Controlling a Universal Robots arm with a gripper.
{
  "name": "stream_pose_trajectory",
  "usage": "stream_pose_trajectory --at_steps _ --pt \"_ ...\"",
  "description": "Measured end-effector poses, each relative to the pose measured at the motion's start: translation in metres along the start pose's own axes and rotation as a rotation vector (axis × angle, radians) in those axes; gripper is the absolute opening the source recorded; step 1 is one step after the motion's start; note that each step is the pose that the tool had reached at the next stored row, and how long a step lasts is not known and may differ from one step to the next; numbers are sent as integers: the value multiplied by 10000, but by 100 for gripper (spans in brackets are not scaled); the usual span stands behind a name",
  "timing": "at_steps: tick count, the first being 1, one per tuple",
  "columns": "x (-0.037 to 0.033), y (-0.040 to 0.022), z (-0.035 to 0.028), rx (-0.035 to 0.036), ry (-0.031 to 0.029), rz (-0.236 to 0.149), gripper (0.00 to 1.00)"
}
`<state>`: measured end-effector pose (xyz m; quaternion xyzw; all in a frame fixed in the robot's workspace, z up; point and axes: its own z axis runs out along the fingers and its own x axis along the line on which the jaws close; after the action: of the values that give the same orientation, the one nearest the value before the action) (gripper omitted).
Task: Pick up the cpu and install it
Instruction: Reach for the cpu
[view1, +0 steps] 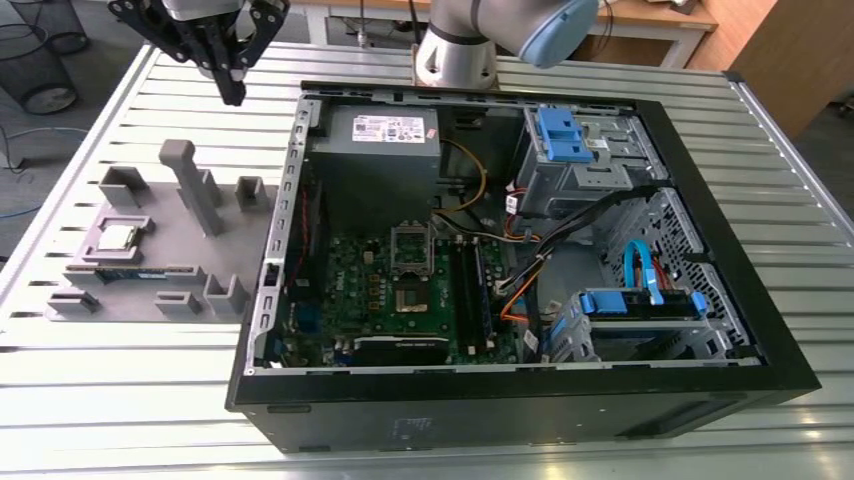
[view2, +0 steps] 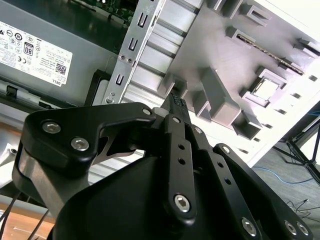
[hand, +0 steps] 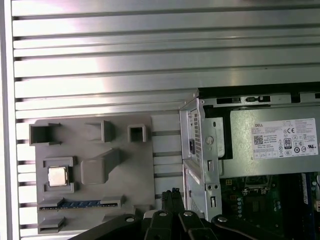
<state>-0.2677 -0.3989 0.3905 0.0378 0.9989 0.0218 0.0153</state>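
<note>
The gripper (view1: 234, 93) hangs over the slatted table (view1: 120, 400), its fingers seemingly pressed together on nothing. In the exterior view, the cpu (view1: 118, 237) lies in the grey holder (view1: 174, 248) at its 7 o'clock. The open computer case (view1: 534, 420) sits at 4 o'clock.

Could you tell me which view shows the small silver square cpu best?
First wrist view: the small silver square cpu lies face-on in the grey tray. The exterior and second wrist views show it slanted.
</note>
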Motion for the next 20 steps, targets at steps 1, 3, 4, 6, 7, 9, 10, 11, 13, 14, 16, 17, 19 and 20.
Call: stream_pose_trajectory --at_steps 1,3,4,6,7,9,10,11,13,14,16,17,19,20 --pt "9 -1 0 1 0 0 11" --pt "28 -2 1 0 -1 0 11" --pt "37 -3 2 0 -1 -1 11" --pt "57 -4 4 0 -1 0 11" --pt "67 -5 4 0 -2 -1 11" --pt "88 -7 6 0 -3 -1 11" --pt "99 -8 6 0 -3 -1 11" --pt "109 -9 7 0 -3 -1 11" --pt "131 -10 8 -1 -5 -2 11" --pt "142 -11 8 0 -5 -1 11" --pt "163 -13 10 0 -6 -1 11" --pt "174 -14 10 0 -7 0 11" --pt "197 -16 12 0 -8 -1 11" --pt "209 -17 13 0 -7 -1 11"
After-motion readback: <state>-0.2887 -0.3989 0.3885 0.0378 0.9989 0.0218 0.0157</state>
